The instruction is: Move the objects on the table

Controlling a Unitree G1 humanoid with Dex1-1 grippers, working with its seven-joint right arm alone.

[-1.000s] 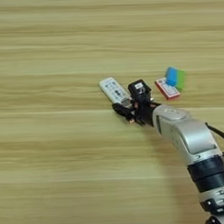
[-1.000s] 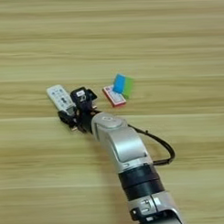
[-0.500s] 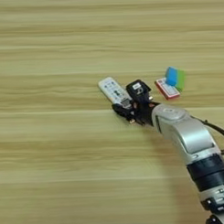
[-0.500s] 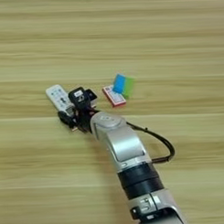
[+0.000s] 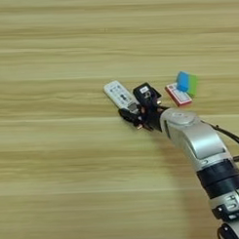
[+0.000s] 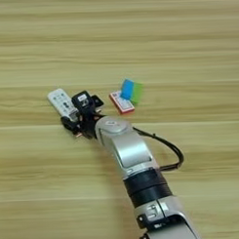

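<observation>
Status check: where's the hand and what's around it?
Right hand at the near end of the white remote, grip state unreadable. Black block there is part of the hand. Red-and-white box and blue bar, green bar lie apart to the right.

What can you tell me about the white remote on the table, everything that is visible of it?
The white remote is a long, flat bar, plastic by its look, with small grey buttons on its face. It lies flat on the table, diagonally, its far end toward upper left. Its near end meets the right gripper, beside the gripper's own black housing. Whether the gripper grips it is unclear.
</observation>
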